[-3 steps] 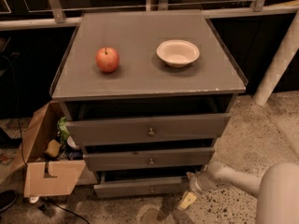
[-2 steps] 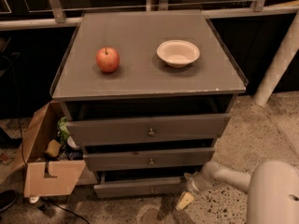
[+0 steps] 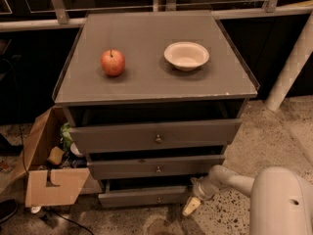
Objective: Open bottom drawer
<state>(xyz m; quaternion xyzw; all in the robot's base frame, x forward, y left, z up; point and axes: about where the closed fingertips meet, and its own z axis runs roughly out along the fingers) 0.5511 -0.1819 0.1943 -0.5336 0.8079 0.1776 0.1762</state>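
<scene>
The bottom drawer is the narrowest and lowest of three dark grey drawers, with a small brass knob at its centre. It stands pulled out a little, with a dark gap above its front. My gripper is low at the right end of that drawer front, right of the knob, on a white arm coming in from the lower right. Whether it touches the drawer does not show.
The mid-sized drawer and the widest top drawer also stand slightly out. A red apple and a white bowl sit on the cabinet top. An open cardboard box with clutter stands on the floor at the left. A white post rises at the right.
My gripper and arm have shifted a little to the left, closer to the right end of the bottom drawer. The drawers look unmoved.
</scene>
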